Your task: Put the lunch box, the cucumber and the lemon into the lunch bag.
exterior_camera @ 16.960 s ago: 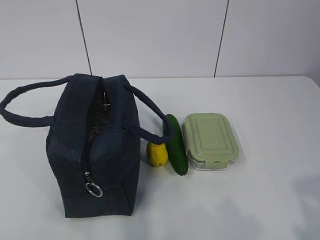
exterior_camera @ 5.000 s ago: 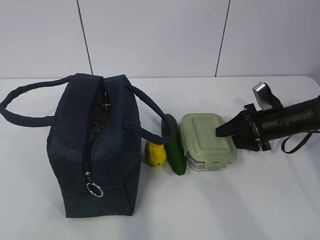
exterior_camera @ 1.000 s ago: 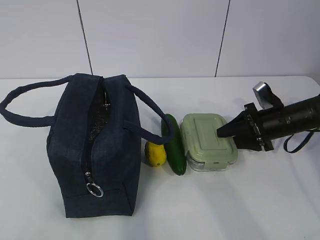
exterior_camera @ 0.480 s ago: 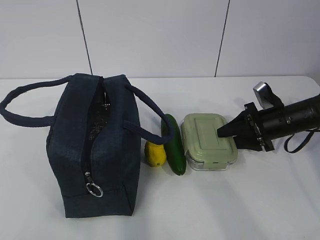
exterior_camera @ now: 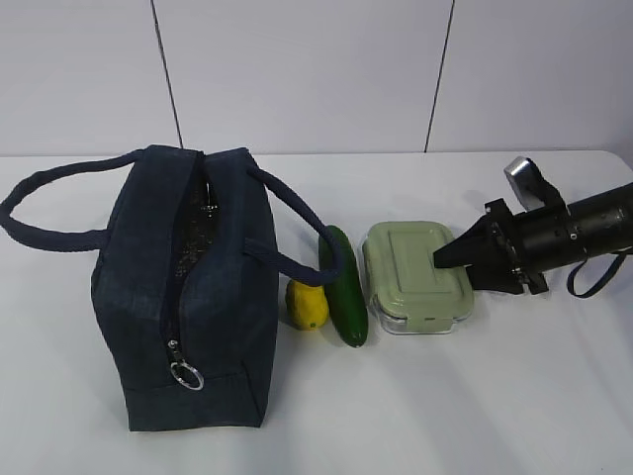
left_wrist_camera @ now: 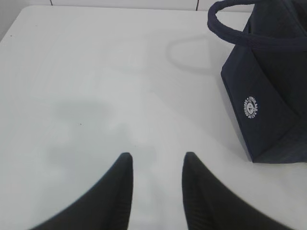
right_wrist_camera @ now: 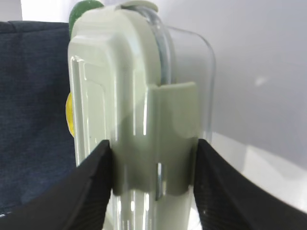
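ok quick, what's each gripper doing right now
Left gripper: open, empty, over bare table.
Right gripper: fingers closed on the long side of the lunch box, gripping its lid and glass base.

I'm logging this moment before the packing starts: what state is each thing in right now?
lunch bag: upright, zipper open along the top.
lunch box: lid on, on the table.
right gripper: jaws closed on the lunch box's side.
left gripper: jaws apart, empty, over bare table.
cucumber: lying outside the bag.
lemon: outside, by the cucumber.
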Controlling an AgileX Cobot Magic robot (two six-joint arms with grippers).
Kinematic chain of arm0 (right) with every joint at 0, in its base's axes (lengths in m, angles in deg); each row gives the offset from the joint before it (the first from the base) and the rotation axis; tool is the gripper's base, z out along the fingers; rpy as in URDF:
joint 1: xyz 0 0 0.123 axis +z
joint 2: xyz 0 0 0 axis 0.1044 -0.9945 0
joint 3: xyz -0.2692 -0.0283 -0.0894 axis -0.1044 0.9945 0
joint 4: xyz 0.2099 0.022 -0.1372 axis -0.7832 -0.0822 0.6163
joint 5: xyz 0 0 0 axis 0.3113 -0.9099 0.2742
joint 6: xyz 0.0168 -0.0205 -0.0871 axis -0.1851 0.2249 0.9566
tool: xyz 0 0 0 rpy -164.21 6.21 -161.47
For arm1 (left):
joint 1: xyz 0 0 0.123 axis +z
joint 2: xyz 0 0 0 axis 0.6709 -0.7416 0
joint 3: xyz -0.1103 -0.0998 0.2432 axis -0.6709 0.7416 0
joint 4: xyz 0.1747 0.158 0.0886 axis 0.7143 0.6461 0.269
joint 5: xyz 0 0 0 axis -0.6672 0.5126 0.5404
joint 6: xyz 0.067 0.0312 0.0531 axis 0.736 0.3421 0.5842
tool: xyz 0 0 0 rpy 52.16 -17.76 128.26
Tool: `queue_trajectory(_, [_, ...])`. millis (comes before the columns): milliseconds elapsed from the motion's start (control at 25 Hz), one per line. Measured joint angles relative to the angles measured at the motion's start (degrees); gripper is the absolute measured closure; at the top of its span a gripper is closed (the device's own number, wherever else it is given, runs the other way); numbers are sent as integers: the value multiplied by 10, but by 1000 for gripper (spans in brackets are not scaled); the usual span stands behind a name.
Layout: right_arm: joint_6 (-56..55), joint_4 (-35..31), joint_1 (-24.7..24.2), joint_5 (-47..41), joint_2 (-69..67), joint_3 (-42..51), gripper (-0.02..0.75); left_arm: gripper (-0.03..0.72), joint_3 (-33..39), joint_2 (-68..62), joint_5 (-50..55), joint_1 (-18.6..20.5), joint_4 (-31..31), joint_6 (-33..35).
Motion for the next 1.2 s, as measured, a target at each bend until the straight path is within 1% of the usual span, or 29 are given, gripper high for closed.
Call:
queue_trajectory(960, [-26,1,0,1,2,1,372,435,0,0,0,0,0,0])
queue_trajectory(1200, [-28,1,0,2,23,2,372,435,0,0,0,0,0,0])
